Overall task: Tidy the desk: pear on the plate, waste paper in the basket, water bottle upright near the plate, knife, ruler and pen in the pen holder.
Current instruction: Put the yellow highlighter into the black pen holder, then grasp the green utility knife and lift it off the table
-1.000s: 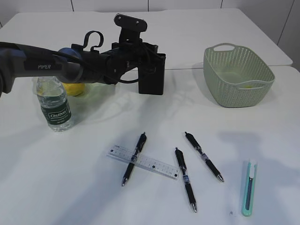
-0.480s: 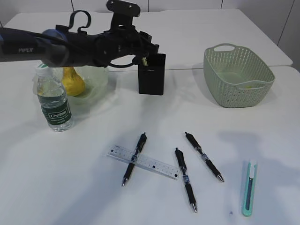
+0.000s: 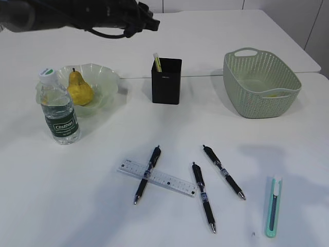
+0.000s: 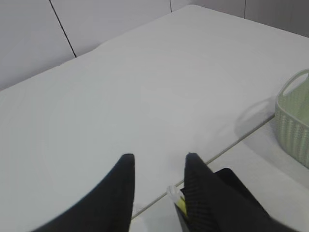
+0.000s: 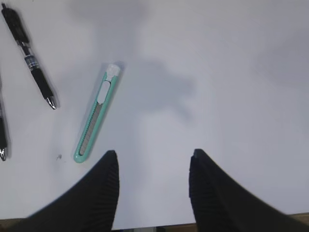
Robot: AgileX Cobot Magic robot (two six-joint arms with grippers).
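Note:
The yellow pear [image 3: 79, 88] lies on the pale green plate [image 3: 105, 82]. The water bottle [image 3: 59, 110] stands upright just left of the plate. The black pen holder [image 3: 166, 82] holds one yellow-green stick [image 3: 157, 62]. The clear ruler [image 3: 164, 179], three black pens [image 3: 147, 173] [image 3: 203, 196] [image 3: 223, 171] and the teal knife [image 3: 273, 206] lie on the table in front. My left gripper [image 4: 159, 157] is open and empty, high above the holder [image 4: 231, 188]. My right gripper [image 5: 154, 153] is open and empty, right of the knife [image 5: 95, 125].
The green basket [image 3: 257, 62] stands at the back right with a pale yellowish thing [image 3: 272, 94] in it. My left arm [image 3: 103, 13] hangs along the top left. A seam between two tables runs behind the holder. The table's front edge lies under my right gripper.
My left arm has risen and drawn back to the upper left, away from the pen holder. The plate, the pear and the stick in the holder now show.

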